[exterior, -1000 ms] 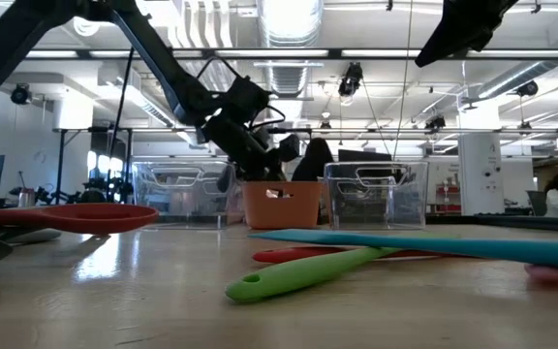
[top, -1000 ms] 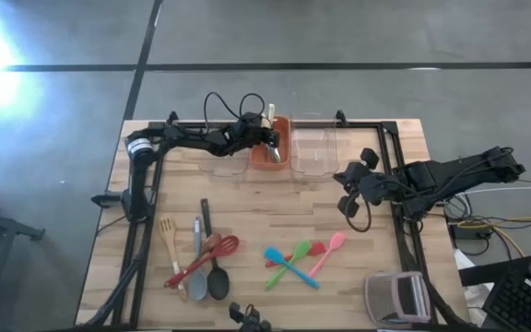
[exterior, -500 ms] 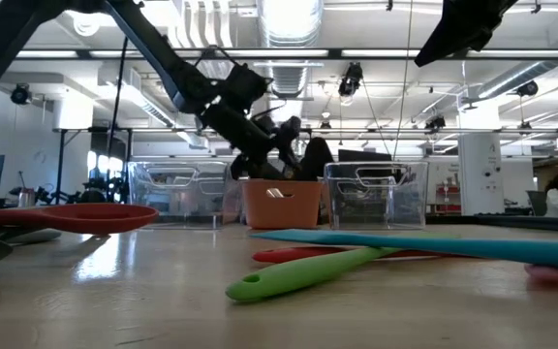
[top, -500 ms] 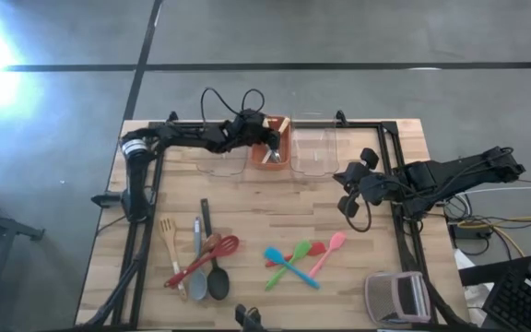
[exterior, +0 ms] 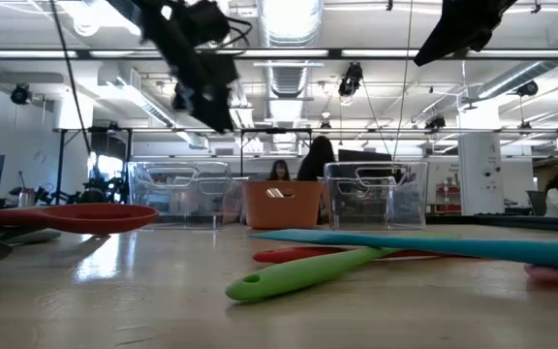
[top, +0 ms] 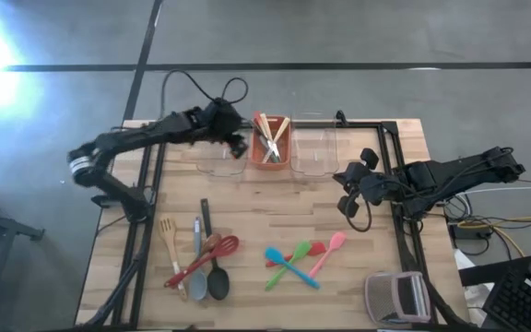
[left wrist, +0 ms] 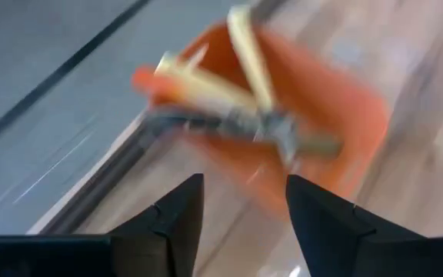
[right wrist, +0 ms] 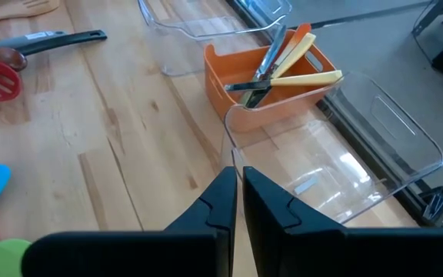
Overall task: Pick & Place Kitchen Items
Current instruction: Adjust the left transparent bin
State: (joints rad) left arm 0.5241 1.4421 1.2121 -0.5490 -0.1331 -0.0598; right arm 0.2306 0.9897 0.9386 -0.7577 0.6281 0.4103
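My left gripper (top: 240, 143) (left wrist: 241, 223) hangs open and empty above the far left clear bin (top: 221, 159), beside the orange bin (top: 284, 159). In the orange bin lie pale wooden sticks and a metal utensil (right wrist: 271, 65), leaning on its walls. My right gripper (top: 346, 191) (right wrist: 235, 208) is shut and empty, held off the table to the right of the second clear bin (top: 313, 152). Large spoons and spatulas (top: 201, 258) lie flat near the front left. Small blue, green, red and pink spoons (top: 298, 260) lie crossed at the front centre.
A grey-and-pink boxy gadget (top: 396, 297) sits at the front right corner. A dark frame rail (top: 376, 124) runs along the far edge behind the bins. Bare wood lies between the bins and the utensils. People show in the room beyond the table.
My left gripper has opened over the orange bin and let go of a pale utensil, which now lies in the bin with the others. It has then risen and drawn back toward the table's left, over the neighbouring clear bin.
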